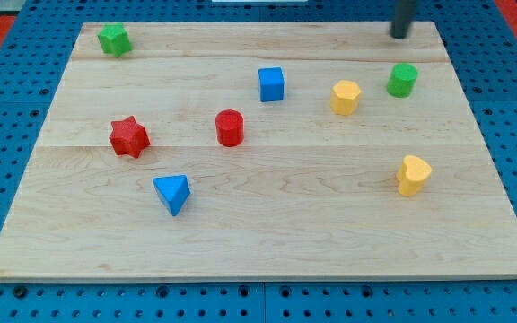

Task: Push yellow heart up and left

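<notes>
The yellow heart lies near the board's right edge, below the middle. My tip is at the view's top right, at the board's far edge. It stands well above the heart in the view and apart from it, just above the green cylinder. Nothing touches the heart.
A yellow hexagon sits left of the green cylinder. A blue cube and a red cylinder lie near the middle. A red star and a blue triangle are at the left, and a green star is at the top left.
</notes>
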Motion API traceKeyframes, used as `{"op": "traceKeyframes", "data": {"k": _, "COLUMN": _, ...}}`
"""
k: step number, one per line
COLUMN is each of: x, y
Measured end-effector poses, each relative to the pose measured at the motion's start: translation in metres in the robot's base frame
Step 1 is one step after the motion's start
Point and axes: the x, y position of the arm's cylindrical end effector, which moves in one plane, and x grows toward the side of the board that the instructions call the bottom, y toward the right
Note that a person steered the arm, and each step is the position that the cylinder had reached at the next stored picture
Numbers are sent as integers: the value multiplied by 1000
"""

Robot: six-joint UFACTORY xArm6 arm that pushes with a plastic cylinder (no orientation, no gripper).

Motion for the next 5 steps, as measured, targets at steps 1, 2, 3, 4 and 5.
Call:
{"op": "traceKeyframes", "data": {"k": 1, "x": 19, "y": 80}}
{"op": "traceKeyframes", "data": {"k": 2, "x": 110, "y": 87}}
{"op": "traceKeyframes", "data": {"k": 3, "x": 191, "y": 84}}
{"op": "traceKeyframes", "data": {"k": 4, "x": 286, "y": 52}}
{"op": "traceKeyframes", "data": {"k": 5, "x": 315, "y": -16}}
